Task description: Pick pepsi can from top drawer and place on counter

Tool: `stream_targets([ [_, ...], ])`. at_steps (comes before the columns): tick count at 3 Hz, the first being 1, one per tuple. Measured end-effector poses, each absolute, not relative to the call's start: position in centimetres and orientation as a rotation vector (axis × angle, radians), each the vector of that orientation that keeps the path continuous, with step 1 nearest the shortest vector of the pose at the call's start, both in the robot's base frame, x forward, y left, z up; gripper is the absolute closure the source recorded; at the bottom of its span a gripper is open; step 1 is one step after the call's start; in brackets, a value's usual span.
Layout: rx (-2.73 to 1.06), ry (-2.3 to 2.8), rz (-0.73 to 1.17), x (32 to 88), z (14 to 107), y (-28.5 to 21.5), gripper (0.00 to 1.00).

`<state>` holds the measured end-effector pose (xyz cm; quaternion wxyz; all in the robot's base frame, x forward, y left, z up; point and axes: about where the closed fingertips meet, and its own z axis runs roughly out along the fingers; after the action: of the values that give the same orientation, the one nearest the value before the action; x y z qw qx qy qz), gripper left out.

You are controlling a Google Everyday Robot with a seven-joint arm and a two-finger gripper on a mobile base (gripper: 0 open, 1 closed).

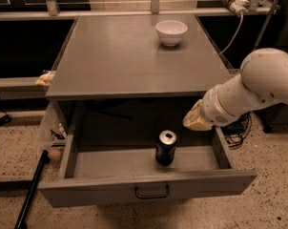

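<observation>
The pepsi can (pixel 166 147) stands upright in the open top drawer (pixel 149 187), near its middle front, silver top showing. My gripper (pixel 196 119) hangs at the end of the white arm over the drawer's right side, above and to the right of the can, not touching it. The grey counter (pixel 125 56) lies above the drawer.
A white bowl (pixel 171 32) sits at the back of the counter. A dark pole (pixel 32 190) leans at the lower left. Cables (pixel 237 130) hang at the right behind the arm. A railing (pixel 134 4) runs along the back.
</observation>
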<state>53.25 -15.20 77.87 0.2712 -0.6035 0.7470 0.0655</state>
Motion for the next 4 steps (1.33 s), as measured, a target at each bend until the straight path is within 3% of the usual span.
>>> stream_targets([
  [1,-1.612,2.037,0.190,52.5,76.3,-15.9,0.81],
  [4,-1.566,2.024,0.306,52.1,73.0,-15.7,0.12],
])
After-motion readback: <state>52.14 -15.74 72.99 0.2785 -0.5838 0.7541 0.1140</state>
